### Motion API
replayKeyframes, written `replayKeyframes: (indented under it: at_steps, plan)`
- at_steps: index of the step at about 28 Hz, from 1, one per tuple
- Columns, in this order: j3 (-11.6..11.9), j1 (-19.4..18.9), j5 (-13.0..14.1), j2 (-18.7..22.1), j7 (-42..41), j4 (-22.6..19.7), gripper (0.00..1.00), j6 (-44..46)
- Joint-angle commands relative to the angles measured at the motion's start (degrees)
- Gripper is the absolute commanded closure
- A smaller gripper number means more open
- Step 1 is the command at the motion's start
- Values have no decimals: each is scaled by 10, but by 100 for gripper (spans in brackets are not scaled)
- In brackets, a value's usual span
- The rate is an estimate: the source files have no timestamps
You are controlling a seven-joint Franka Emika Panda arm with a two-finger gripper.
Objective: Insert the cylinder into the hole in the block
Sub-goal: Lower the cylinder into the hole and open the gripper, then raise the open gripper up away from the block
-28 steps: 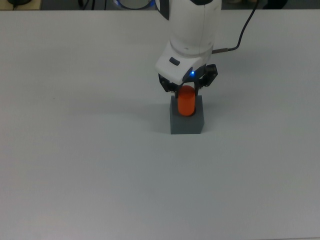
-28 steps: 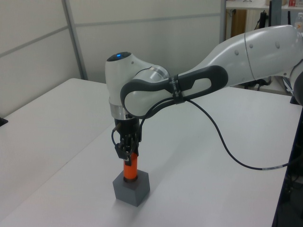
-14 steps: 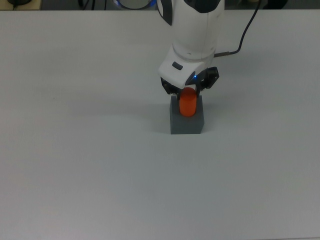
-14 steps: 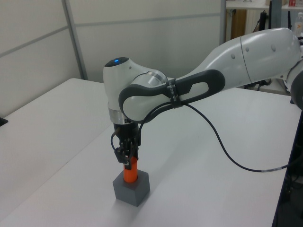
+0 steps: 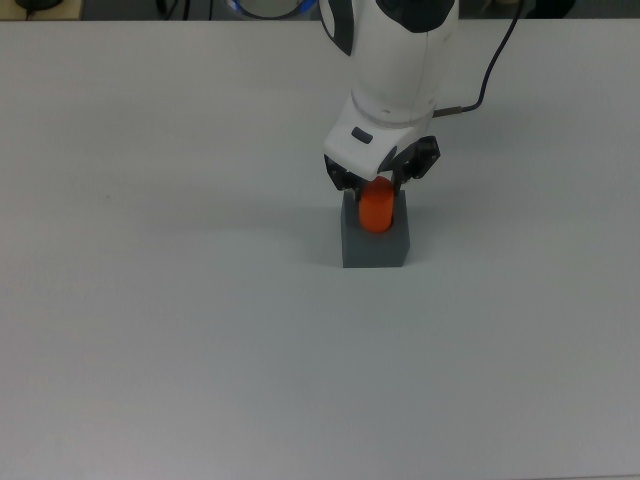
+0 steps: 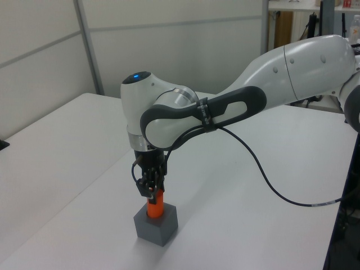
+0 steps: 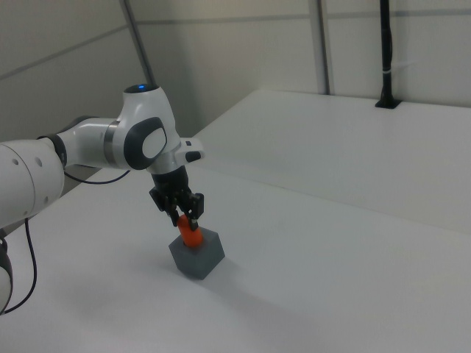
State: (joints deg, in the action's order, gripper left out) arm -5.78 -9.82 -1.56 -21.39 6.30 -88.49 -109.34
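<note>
One orange cylinder (image 5: 376, 211) standing upright in the hole of the dark grey block (image 5: 375, 246), lower end sunk into the block's top face, rounded upper part sticking out above it. Sitting near the middle of the white table (image 5: 180, 330), a little toward the top view's right and far side. Showing in the left view as a short orange stub (image 6: 154, 206) rising from the grey cube (image 6: 156, 224), and in the right view as an orange cap (image 7: 191, 235) on the block (image 7: 197, 255).

Hanging straight down over the block, gripper (image 5: 379, 186) with its dark fingers closed on the cylinder's upper part, one on each side, pinching it from the top view's left and right. Appearing in the left view (image 6: 151, 188) and the right view (image 7: 184, 213) with fingertips pressing the top of the orange piece, just above the block and apart from it.

Trailing from the wrist, black cable (image 6: 270, 183), looping down toward the left view's right over the table. Reaching in from the top view's far side, white arm (image 5: 400, 60) with a blue light glowing on its joint in the left view.
</note>
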Motion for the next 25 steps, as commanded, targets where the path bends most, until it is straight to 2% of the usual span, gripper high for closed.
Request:
replayKeyframes:
  at_steps: [1, 6, 13, 19, 21, 25]
  plan:
    - [4, -7, -13, 0, 12, 10, 0, 14]
    - [8, -6, -7, 11, 11, 15, 0, 19]
    - [17, 2, -9, 50, 7, 14, 0, 20]
    - [52, 19, -10, 72, -15, 14, 0, 54]
    - [75, 20, -9, 76, -36, 13, 0, 62]
    - [95, 23, -9, 76, -45, 13, 0, 66]
